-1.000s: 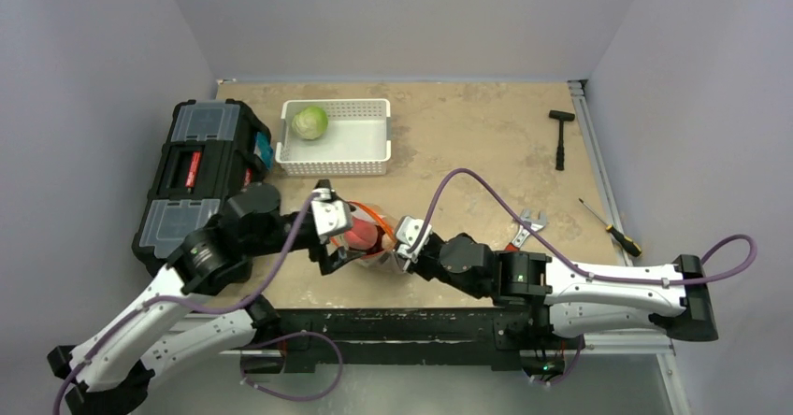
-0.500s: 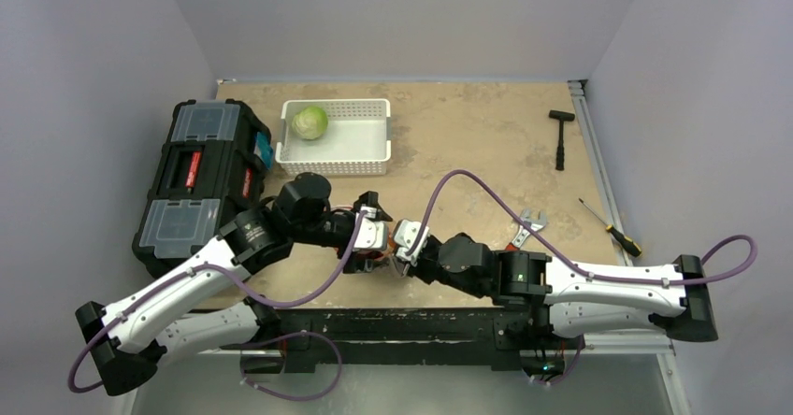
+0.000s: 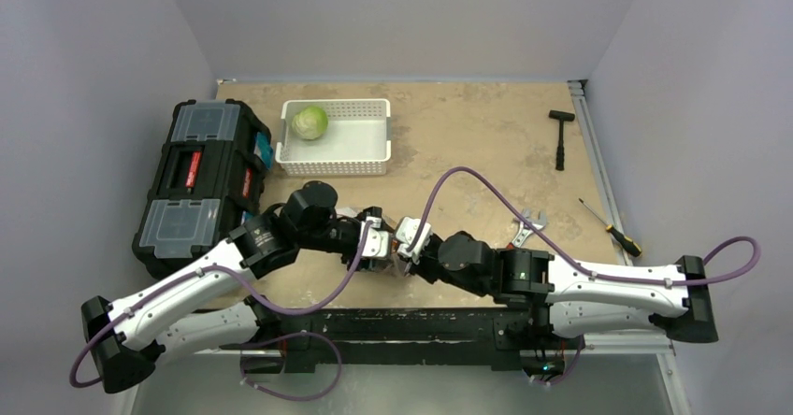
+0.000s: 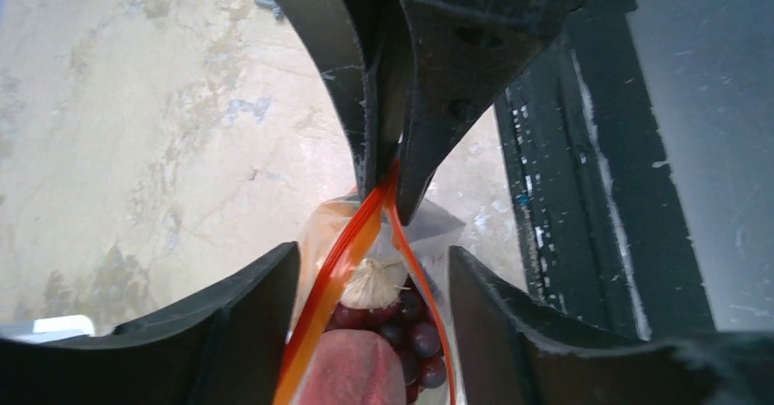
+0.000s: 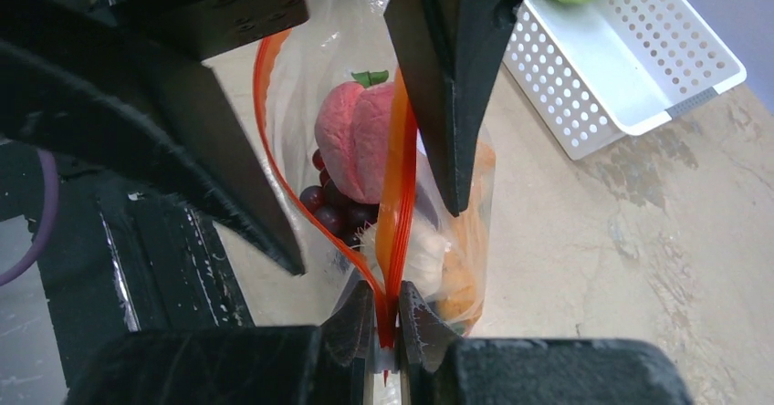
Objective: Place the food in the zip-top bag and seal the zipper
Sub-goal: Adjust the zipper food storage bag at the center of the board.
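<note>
The zip-top bag (image 5: 347, 49) hangs between both grippers, its mouth still parted. Inside lie a pink peach (image 5: 356, 136), dark grapes (image 5: 333, 204), a white radish (image 4: 374, 282) and an orange carrot (image 5: 465, 241). My right gripper (image 5: 388, 327) is shut on one end of the orange-red zipper (image 5: 399, 186). My left gripper (image 4: 374, 327) is open and straddles the bag's mouth, one finger (image 4: 210, 332) on each side of the two zipper strips (image 4: 351, 250), not touching them. In the top view both grippers (image 3: 377, 247) (image 3: 404, 251) meet near the table's front edge and hide the bag. A green cabbage (image 3: 309, 121) lies in the basket.
A white slotted basket (image 3: 337, 164) stands at the back left, beside a black toolbox (image 3: 201, 177). To the right lie a red-handled wrench (image 3: 528, 225), a hammer (image 3: 561, 139) and a screwdriver (image 3: 612, 231). The black front rail (image 4: 584, 195) runs just beside the bag.
My left arm swung right and turned, bringing its gripper from beside the bag to over its mouth. Its jaws have narrowed a little. The right gripper has kept its hold.
</note>
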